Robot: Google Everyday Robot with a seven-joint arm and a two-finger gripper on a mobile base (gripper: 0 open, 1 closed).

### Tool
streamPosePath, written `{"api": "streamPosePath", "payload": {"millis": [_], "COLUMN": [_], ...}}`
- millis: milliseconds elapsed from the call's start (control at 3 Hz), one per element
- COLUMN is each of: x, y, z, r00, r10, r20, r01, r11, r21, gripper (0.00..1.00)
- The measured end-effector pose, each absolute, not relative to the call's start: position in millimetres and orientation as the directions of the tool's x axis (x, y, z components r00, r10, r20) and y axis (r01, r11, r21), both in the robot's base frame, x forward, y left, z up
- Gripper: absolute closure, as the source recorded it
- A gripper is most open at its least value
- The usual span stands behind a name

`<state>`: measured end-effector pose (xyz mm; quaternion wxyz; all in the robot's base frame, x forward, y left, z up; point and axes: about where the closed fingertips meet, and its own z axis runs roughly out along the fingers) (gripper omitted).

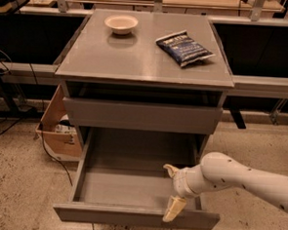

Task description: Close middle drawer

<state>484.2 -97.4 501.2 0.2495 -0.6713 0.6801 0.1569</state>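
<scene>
The middle drawer (130, 184) is pulled far out of the grey cabinet, and its grey inside is bare. Its flat front (136, 217) faces me near the bottom of the view. My gripper (171, 190) comes in from the right on a white arm and sits over the drawer's front right corner. It is open and holds nothing. One cream fingertip (173, 209) hangs at the top edge of the drawer front. The other fingertip (169, 169) points back over the drawer's inside.
The closed top front (142, 116) sits above the open drawer. On the cabinet top (137, 58) stand a small white bowl (121, 23) and a blue chip bag (184, 48). An open cardboard box (60, 131) and cables lie on the floor at the left.
</scene>
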Motion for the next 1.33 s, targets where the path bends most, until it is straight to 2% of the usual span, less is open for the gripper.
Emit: {"api": "streamPosePath", "payload": {"millis": [667, 1000, 1333], "x": [495, 499, 504], "y": [-88, -84, -80], "z": [459, 447, 444], "r00": [0.073, 0.092, 0.111], "r10": [-0.803, -0.786, -0.77], "r20": [-0.591, -0.612, -0.628], "r01": [-0.988, -0.986, -0.984], "r11": [0.024, 0.013, 0.005], "r21": [-0.155, -0.165, -0.179], "gripper": [0.0, 0.15, 0.39]}}
